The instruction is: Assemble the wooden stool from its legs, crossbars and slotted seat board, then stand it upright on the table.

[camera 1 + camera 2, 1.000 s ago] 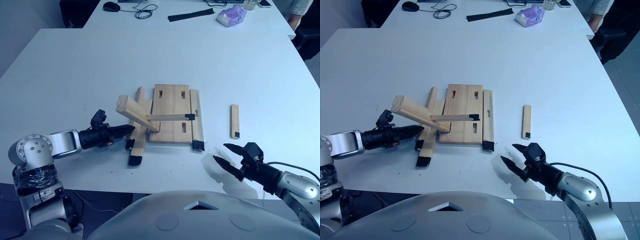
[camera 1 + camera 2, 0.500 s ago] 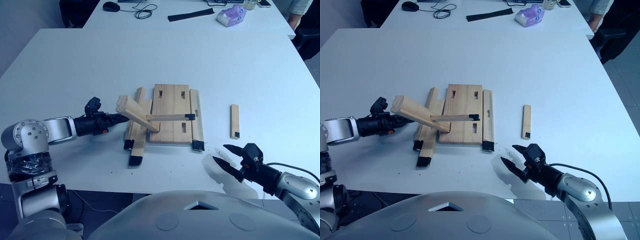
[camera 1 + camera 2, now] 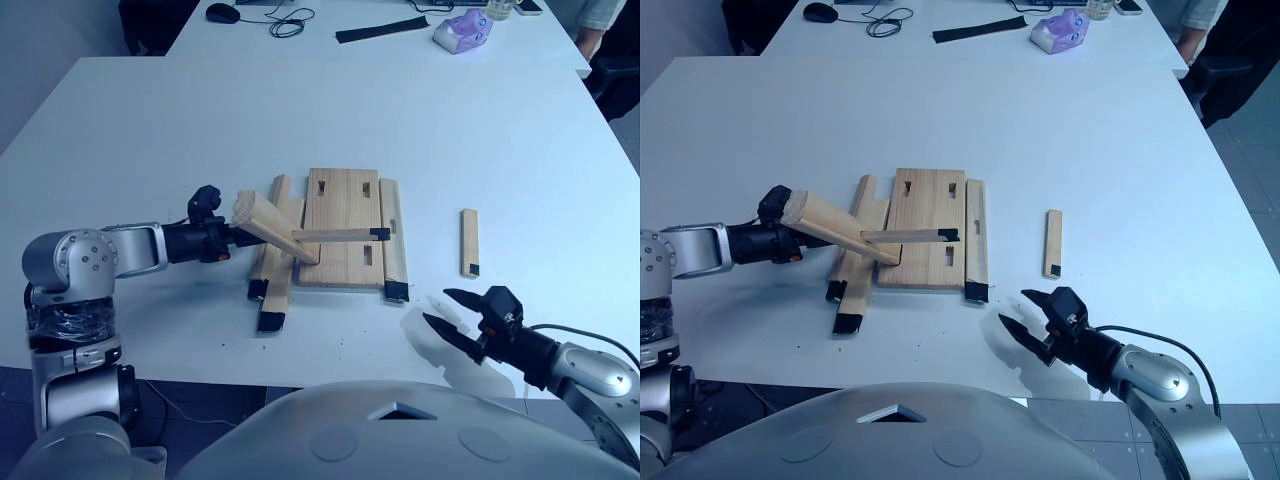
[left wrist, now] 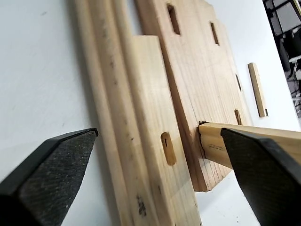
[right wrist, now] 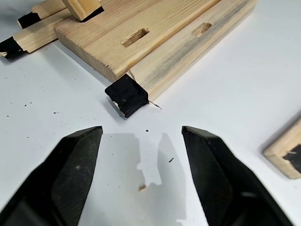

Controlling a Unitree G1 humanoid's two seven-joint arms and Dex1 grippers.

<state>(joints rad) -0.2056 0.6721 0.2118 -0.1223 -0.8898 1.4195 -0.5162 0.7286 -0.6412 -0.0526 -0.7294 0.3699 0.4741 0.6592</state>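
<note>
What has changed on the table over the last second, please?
The left pincer has moved away from the robot, from beside the flat legs to the raised end of the tilted leg. It is open and holds nothing. The right pincer, also open, and the seat board stayed put.

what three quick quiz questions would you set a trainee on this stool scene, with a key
1. True or false: the right gripper is shut on a leg.
2. How does the seat board lie? A flat on the table; B standing on edge; C lifted off the table.
3. Which piece lies alone on the table, to the seat board's right?

Key
1. False: it is open over bare table.
2. A.
3. The short wooden piece.
</note>
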